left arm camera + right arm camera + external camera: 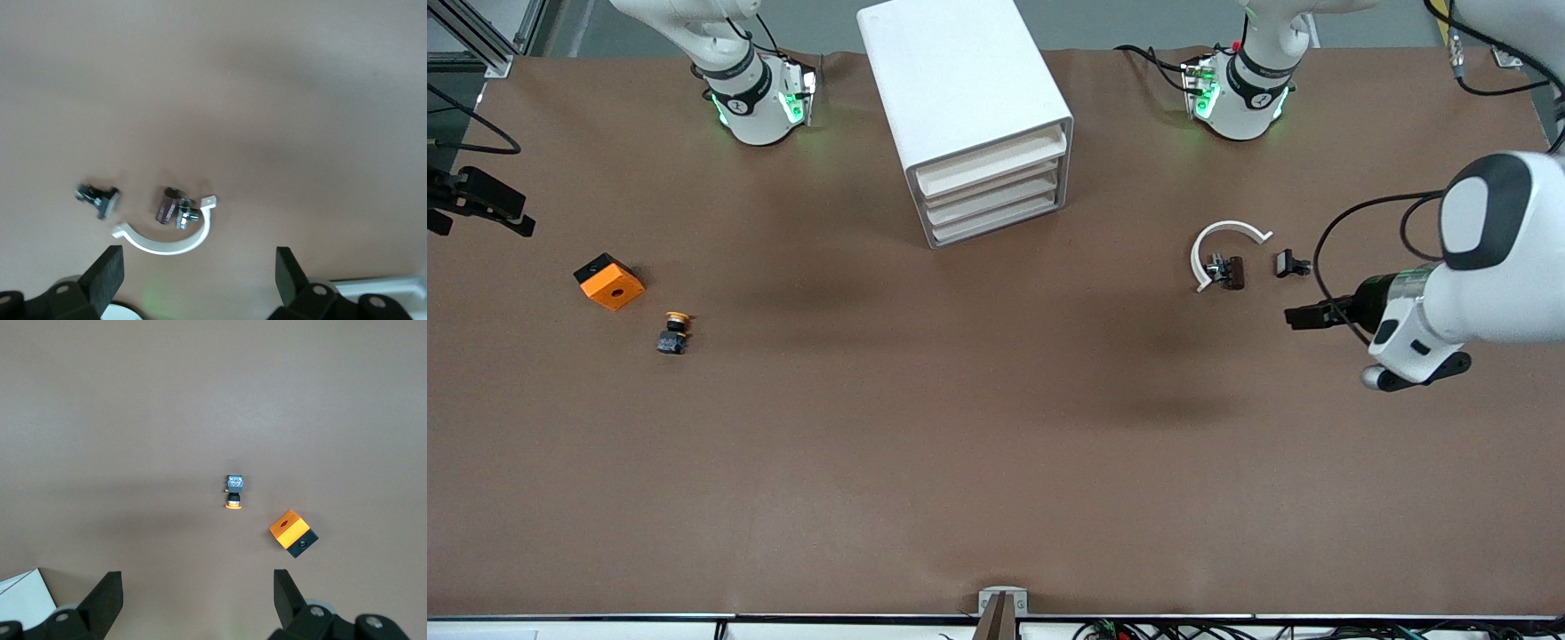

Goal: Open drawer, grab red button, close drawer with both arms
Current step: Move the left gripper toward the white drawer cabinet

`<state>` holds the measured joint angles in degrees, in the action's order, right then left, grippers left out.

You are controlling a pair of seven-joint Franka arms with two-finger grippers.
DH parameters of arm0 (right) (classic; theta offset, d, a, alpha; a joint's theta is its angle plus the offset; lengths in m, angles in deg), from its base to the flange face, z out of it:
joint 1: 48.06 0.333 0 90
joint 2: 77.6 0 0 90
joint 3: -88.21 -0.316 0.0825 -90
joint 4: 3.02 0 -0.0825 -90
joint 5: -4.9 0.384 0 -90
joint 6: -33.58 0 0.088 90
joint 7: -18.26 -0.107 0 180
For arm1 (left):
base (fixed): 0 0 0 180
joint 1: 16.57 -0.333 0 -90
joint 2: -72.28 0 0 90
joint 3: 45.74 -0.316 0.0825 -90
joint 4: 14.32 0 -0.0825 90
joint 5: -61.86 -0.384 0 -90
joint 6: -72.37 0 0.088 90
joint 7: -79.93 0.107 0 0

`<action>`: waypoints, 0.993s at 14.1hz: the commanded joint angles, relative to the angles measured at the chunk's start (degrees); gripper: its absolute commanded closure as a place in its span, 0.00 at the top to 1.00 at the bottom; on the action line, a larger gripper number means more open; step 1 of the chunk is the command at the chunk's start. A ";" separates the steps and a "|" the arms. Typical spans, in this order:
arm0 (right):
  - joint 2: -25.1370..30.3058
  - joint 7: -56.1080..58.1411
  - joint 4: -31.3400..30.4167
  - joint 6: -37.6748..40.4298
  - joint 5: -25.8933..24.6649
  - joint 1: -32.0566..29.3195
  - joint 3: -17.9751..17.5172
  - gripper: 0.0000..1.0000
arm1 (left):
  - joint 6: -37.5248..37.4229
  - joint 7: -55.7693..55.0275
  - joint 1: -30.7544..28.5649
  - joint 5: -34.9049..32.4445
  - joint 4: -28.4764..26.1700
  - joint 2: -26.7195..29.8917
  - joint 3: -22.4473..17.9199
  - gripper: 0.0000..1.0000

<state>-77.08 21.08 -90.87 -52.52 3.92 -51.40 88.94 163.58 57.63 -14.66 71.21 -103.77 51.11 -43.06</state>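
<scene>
Nothing looks started: the drawer unit (969,116) is shut, the red button is unseen, probably inside, and the left pincer (199,267) and right pincer (198,587) hang spread over the counter (996,462).

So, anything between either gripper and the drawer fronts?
Nothing tall. The white clip and small metal parts lie on the table roughly between the open left gripper and the drawer fronts, which are all shut. The open right gripper has bare table toward them.
</scene>
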 commanded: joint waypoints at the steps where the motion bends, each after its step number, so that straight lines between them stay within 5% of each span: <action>1: -0.61 0.52 -0.56 -0.39 0.10 -0.26 -0.21 1.00 | -0.59 -13.25 4.48 0.58 3.83 -4.83 -0.04 1.00; 8: -1.76 0.08 -1.44 -0.92 0.10 0.09 -0.30 1.00 | 3.00 -46.92 14.16 0.93 8.33 -15.04 0.13 1.00; 14: -1.67 -10.53 -1.71 0.05 0.10 5.27 -0.47 1.00 | 3.28 -70.92 18.29 13.48 7.81 -16.81 0.13 1.00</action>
<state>-79.34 15.22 -92.28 -52.94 3.92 -48.05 88.53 167.86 -6.56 2.88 81.18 -96.91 34.52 -42.65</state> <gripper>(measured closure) 0.000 0.000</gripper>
